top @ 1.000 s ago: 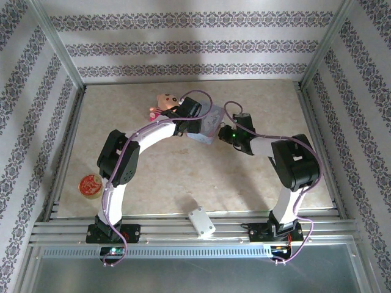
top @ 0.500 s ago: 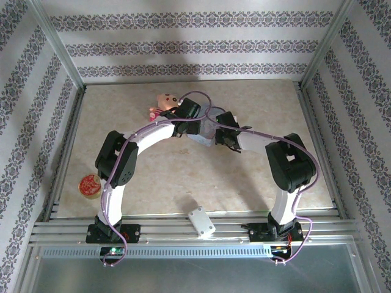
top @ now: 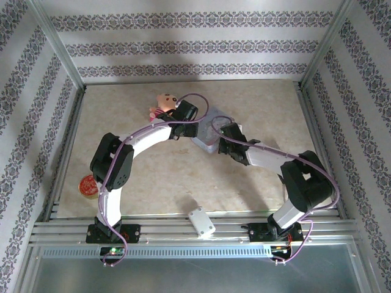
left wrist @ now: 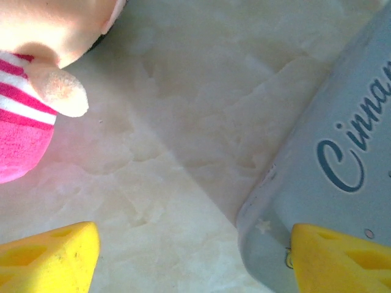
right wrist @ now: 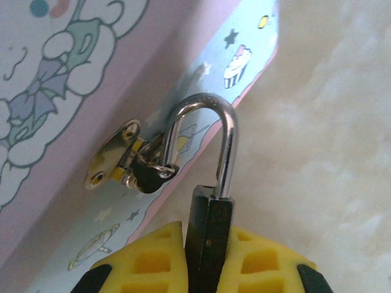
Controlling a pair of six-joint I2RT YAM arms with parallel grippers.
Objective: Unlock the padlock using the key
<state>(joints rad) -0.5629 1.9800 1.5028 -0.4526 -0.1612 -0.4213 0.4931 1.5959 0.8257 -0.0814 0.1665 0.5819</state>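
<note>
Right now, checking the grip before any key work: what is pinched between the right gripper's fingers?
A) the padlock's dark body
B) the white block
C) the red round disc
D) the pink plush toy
A: the right gripper is shut on the padlock, whose shackle hooks through the tin's hasp.

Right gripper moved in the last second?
Yes: right gripper shifted slightly toward the near rail, nearer the white block.

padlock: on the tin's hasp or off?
On. The padlock has its shackle threaded through the hasp loop on the tin; the right gripper is clamped on its body.
</note>
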